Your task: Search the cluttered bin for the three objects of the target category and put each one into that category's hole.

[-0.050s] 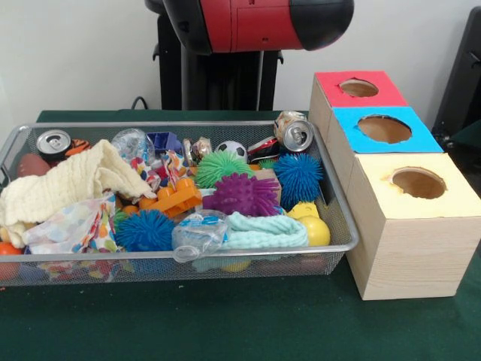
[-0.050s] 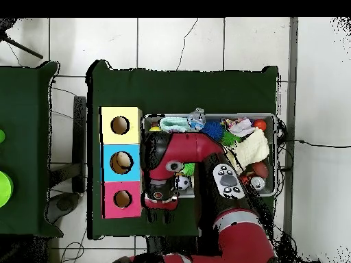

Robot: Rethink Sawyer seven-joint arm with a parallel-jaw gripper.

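Observation:
A wire mesh bin (image 1: 342, 218) holds mixed clutter. In it lie a purple spiky ball (image 1: 242, 194), a green one (image 1: 219, 167) and two blue ones (image 1: 298, 177) (image 1: 145, 230). A small soccer ball (image 1: 232, 150) and yellow balls (image 1: 314, 228) sit near them. Soda cans (image 1: 54, 143) (image 1: 296, 134) rest at the back corners. Three boxes stand beside the bin, with a red hole top (image 1: 359, 88), a blue one (image 1: 384, 128) and a yellow one (image 1: 418, 183). The red arm (image 2: 179, 147) hangs over the bin (image 2: 274, 147); its gripper is seen from overhead beside the red-topped box.
Cloths fill the bin's left and front: a cream towel (image 1: 75, 180), a dotted cloth (image 1: 71, 229) and a mint one (image 1: 263, 232). A crushed clear bottle (image 1: 197, 233) and an orange toy (image 1: 171, 199) lie among them. Green felt covers the table (image 1: 240, 323).

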